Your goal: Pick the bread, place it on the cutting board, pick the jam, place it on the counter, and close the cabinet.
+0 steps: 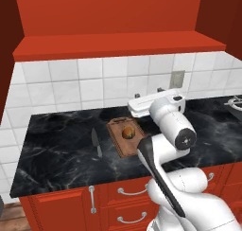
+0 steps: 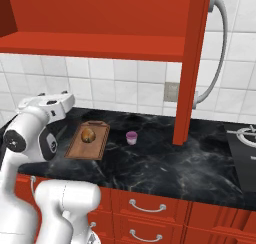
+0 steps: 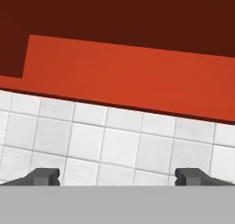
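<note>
Hand view shows the gripper [image 3: 117, 176] spread wide and empty, facing white wall tiles under the red cabinet [image 3: 128, 76], while the round golden-brown bread [image 2: 88, 135] sits on the brown wooden cutting board [image 2: 95, 147] and the small purple jam jar [image 2: 131, 137] stands on the black marble bench [image 2: 165, 163] just beside that board.

You have one bread [image 2: 87, 135] on one cutting board [image 2: 96, 149], one jam [image 2: 131, 137] jar and one grey knife [image 1: 96, 142] on one black tabletop [image 2: 165, 163], under one red cabinet [image 2: 100, 18] with two open doors [image 2: 191, 63].
</note>
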Tool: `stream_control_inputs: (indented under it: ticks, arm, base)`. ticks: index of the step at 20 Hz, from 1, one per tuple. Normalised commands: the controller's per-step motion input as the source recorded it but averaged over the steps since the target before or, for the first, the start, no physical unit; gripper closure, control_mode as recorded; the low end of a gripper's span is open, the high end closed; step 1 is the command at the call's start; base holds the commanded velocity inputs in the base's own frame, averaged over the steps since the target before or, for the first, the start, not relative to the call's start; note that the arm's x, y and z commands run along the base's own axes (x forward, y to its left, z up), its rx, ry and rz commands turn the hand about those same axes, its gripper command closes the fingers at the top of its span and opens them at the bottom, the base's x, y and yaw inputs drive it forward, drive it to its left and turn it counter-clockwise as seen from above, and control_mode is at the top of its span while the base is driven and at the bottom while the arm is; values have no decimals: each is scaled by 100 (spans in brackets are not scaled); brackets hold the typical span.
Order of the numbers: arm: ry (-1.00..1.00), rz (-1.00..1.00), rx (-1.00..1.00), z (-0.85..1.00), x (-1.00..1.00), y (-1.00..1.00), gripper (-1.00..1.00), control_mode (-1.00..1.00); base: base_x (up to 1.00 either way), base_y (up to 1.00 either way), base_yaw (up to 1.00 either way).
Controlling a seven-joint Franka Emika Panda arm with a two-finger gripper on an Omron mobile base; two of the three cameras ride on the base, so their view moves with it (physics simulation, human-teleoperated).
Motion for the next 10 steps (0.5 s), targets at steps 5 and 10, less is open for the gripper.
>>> stream_control_inputs:
  ticks: [5, 10]
  arm:
    - [0, 0, 0, 46, -46, 0, -100, -100]
    - [0, 0, 0, 46, -50, 0, -100, -100]
  base:
    - [0, 0, 0]
    - [0, 0, 0]
